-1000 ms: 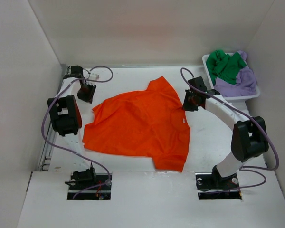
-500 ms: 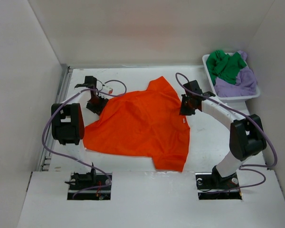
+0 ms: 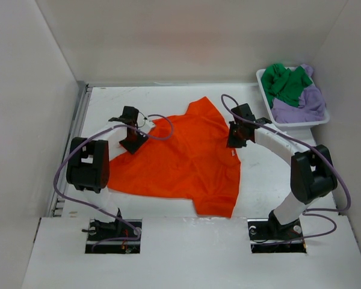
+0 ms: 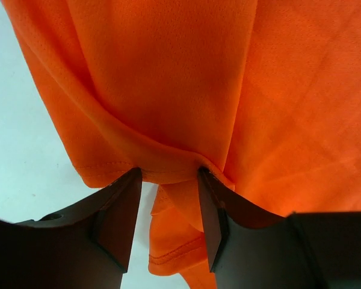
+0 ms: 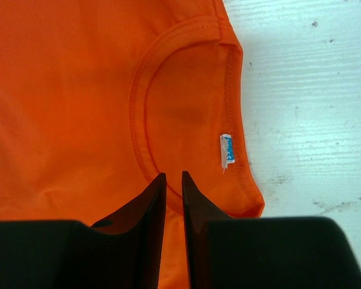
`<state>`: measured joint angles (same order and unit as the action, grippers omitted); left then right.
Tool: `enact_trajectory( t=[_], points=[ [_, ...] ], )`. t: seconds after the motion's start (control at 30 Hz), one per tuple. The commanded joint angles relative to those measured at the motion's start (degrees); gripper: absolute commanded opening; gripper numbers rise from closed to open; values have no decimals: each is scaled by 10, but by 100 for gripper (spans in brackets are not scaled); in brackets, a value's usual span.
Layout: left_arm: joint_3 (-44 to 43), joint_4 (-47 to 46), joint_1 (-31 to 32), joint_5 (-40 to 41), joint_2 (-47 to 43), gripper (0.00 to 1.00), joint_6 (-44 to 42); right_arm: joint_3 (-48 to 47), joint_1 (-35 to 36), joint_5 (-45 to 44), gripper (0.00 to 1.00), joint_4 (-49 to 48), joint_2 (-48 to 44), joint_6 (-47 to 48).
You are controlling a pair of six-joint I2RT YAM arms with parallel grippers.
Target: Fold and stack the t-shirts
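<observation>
My left gripper [image 4: 168,176] is at the far left corner of the orange shirt [image 3: 180,162]. Its fingers stand apart, with a loose fold of cloth between them. My right gripper [image 5: 174,179] is at the neck hole, fingers almost together; I cannot tell if they pinch cloth. The shirt lies in the middle of the table [image 3: 168,96], longways left to right, neck pointing right. The green shirt [image 3: 286,84] and purple shirt [image 3: 305,102] sit bunched in the white basket [image 3: 263,93], far right.
</observation>
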<state>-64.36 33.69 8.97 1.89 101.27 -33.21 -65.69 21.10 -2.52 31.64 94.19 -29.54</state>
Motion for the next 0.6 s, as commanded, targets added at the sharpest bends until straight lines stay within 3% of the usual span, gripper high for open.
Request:
enact_trajectory(
  t=[0.0, 0.33, 0.57],
  points=[
    [0, -43, 6, 18, 10, 41, -7, 9, 5, 2, 21, -23, -16, 2],
    [-34, -72, 4, 51, -17, 41, 1, 43, 5, 4, 21, -41, -28, -7],
    [-92, -56, -53, 13, -12, 37, 39, 53, 6, 3, 21, -50, -24, -10]
  ],
)
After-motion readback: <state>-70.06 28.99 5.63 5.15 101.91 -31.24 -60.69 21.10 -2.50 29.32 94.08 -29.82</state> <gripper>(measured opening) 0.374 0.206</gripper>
